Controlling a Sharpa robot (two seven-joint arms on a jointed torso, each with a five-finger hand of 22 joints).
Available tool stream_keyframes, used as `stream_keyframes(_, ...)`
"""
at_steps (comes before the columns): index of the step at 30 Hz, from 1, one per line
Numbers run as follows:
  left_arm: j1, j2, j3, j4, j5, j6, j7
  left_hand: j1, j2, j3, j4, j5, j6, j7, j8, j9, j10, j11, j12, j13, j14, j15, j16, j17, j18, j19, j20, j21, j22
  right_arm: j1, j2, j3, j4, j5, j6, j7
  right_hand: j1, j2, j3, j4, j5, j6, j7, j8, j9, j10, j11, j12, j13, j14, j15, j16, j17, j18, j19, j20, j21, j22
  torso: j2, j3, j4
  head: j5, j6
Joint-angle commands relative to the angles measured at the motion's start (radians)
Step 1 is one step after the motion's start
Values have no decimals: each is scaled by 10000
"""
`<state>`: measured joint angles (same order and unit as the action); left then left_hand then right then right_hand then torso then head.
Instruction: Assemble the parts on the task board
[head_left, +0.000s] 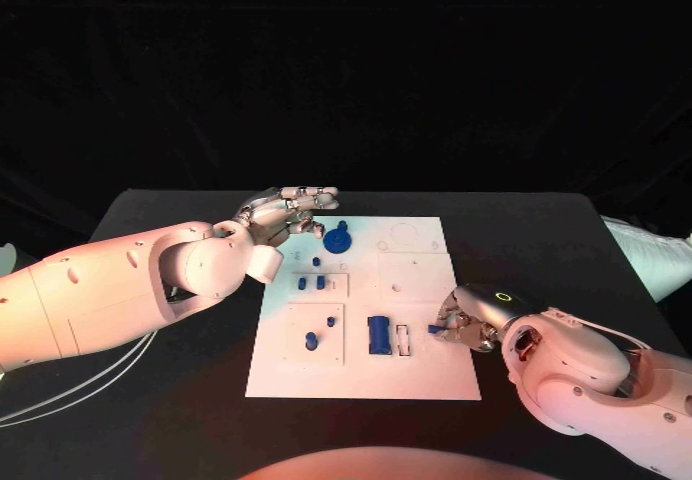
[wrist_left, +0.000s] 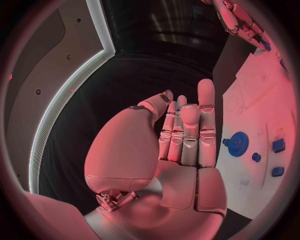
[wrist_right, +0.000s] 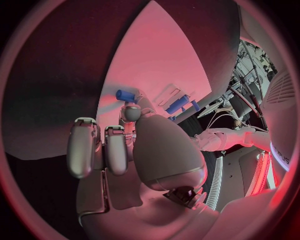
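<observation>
Black surface (head_left: 173, 210) carried the white task board (head_left: 418, 375), with the left robot hand (head_left: 289, 212) raised just off the board's far left corner, fingers straight, holding nothing. A blue gear (head_left: 339, 239) lay on the board just beside that hand. The right robot hand (head_left: 464, 322) rested at the board's near right edge, pinching a small blue part (wrist_right: 125, 95) at its fingertips, beside a blue block (head_left: 378, 335).

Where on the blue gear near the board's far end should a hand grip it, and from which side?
Grip the blue gear by its toothed rim, coming from above: it seems to lie flat on the board, so only the rim offers opposing faces. The left hand hovers nearest.
</observation>
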<state>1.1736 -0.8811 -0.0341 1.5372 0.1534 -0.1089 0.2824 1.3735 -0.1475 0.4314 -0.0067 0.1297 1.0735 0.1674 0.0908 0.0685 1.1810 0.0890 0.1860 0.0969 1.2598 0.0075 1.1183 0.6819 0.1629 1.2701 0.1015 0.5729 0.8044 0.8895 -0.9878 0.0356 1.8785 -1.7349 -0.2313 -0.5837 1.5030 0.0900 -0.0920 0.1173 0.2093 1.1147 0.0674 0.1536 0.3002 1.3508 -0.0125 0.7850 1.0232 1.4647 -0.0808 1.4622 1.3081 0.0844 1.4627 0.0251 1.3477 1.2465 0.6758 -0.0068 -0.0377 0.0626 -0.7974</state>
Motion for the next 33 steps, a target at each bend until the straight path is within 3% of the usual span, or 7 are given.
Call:
stream_keyframes(1, 4, 21, 6, 14, -68, 184, 56, -35, 93, -74, -10, 19, -46, 4, 19, -14, -52, 11, 64, 16, -67, -15, 8, -8, 186, -70, 19, -62, -9, -131, -45, -109, 16, 1719, -508, -217, -7, 121, 444, -205, 68, 81, -39, 12, 75, 171, -52, 53, 24, 745, -53, 75, 948, -156, -1, -65, 75, 26, -2, -4, -3, 12, 13)
stream_keyframes(6, 4, 23, 6, 22, -69, 182, 57, -24, 105, -73, -18, 23, -50, 4, 21, -14, -61, 11, 73, 16, -74, -14, 7, -24, 186, -71, 20, -65, -11, -71, -82, -77, 218, 2563, -1377, -196, -394, -110, 769, -4, 167, 108, -49, -51, 108, 228, -59, 107, 85, 752, -55, 88, 979, -161, 14, -69, 91, 56, 7, -4, 6, 11, 9)
stream_keyframes(10, 4, 23, 6, 28, -69, 184, 60, -24, 105, -73, -18, 23, -50, 4, 21, -14, -61, 11, 73, 16, -74, -14, 7, -24, 186, -71, 20, -65, -11, -49, -64, -66, 340, 3142, -1710, -182, -607, -267, 949, 119, 176, 136, -52, -84, 125, 254, -61, 129, 116, 755, -56, 95, 995, -163, 21, -71, 99, 71, 5, -2, 7, 33, -3)
stream_keyframes(20, 4, 26, 6, 42, -69, 191, 63, -24, 105, -73, -18, 23, -50, 4, 21, -14, -61, 11, 73, 16, -74, -14, 7, -24, 186, -71, 20, -65, -11, -37, 123, -61, 456, 4064, -1939, -175, -1003, -567, 1259, 362, 300, 203, -51, -142, 161, 316, -62, 205, 200, 765, -57, 116, 1038, -168, 35, -71, 117, 106, 0, -3, -5, 61, -43)
stream_keyframes(33, 4, 32, 6, 61, -69, 206, 56, -24, 105, -73, -18, 23, -50, 4, 21, -14, -61, 11, 73, 16, -74, -14, 7, -24, 186, -71, 20, -65, -11, -36, 412, -62, 376, 4389, -1936, -199, -1784, -1012, 1380, 880, 1451, 321, -57, -208, 251, 434, -61, 369, 365, 788, -54, 178, 1146, -188, 80, -71, 188, 219, 8, -1, -7, 83, -64)
